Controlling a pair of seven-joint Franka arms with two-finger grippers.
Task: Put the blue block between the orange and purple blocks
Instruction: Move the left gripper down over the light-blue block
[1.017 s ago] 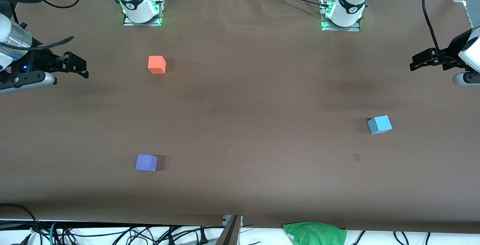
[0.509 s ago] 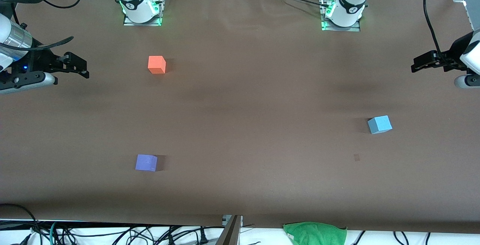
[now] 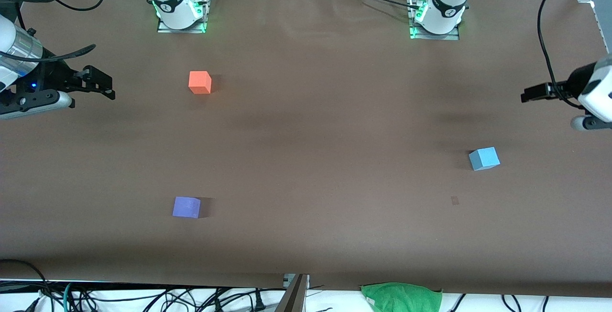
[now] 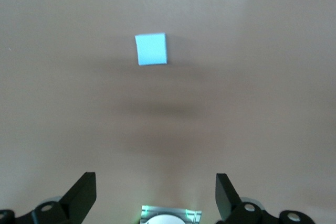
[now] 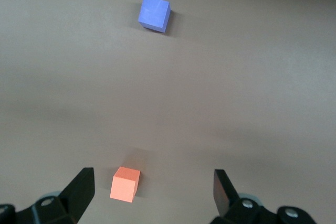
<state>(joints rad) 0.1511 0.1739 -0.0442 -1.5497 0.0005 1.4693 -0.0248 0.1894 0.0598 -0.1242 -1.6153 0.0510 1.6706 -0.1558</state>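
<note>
Work surface: 1 wide table (image 3: 306, 130) covered in matte brown sheet material, lightly creased near the base end. Lighting is diffuse from overhead, with soft broad shadows. 1 small pale patch (image 3: 454, 200) marks the covering. At the camera-side edge: a white ledge with tangled black cables (image 3: 143, 297) and 1 green cloth (image 3: 401, 296).

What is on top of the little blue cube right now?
Nothing. The blue block sits alone on the brown table, its top face bare in both the front and left wrist views. What lies under it is hidden by the block itself.
</note>
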